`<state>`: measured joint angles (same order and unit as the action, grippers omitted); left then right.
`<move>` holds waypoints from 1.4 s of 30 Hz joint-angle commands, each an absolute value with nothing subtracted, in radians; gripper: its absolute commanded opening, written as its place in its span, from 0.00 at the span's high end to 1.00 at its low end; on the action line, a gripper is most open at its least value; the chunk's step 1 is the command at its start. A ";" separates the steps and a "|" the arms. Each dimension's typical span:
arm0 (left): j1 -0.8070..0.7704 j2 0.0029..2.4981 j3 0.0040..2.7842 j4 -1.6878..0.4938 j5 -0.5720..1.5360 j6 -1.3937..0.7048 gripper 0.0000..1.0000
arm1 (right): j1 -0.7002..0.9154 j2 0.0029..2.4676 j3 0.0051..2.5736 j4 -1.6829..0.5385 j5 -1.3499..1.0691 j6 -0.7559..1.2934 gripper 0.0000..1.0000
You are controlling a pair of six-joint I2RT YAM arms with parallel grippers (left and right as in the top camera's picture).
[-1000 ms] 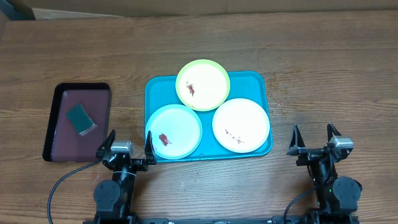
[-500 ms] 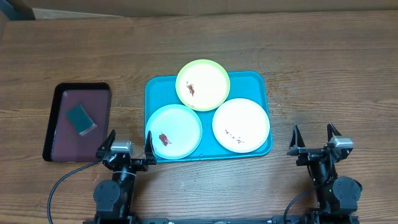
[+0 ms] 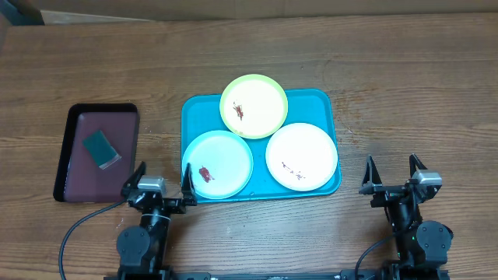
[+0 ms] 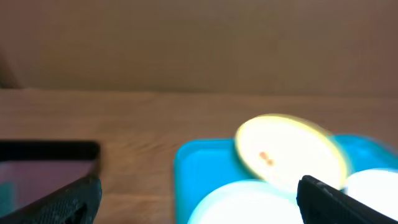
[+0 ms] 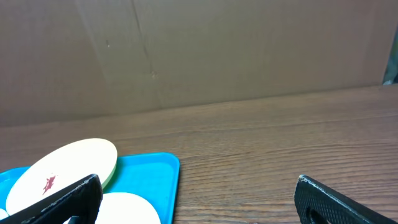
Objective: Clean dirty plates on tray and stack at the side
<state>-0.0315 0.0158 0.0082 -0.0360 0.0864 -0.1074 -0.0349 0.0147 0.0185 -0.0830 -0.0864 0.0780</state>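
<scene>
Three plates point(image 3: 254, 105), one turquoise tray point(image 3: 313, 106)

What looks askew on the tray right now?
The yellow-green plate sits askew. It overhangs the far rim of the turquoise tray and looks tilted in the wrist views, as if propped on the rim. The mint plate and white plate lie flat. Nothing is spilled or broken.

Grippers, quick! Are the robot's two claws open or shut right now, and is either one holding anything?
Left black two-finger gripper: open, holding nothing.
Right black two-finger gripper: open, holding nothing.
</scene>
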 commanded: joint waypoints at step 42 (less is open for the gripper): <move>0.281 1.028 1.050 -0.610 -0.346 -0.250 0.00 | -0.041 0.003 0.008 -0.078 -0.080 0.078 0.00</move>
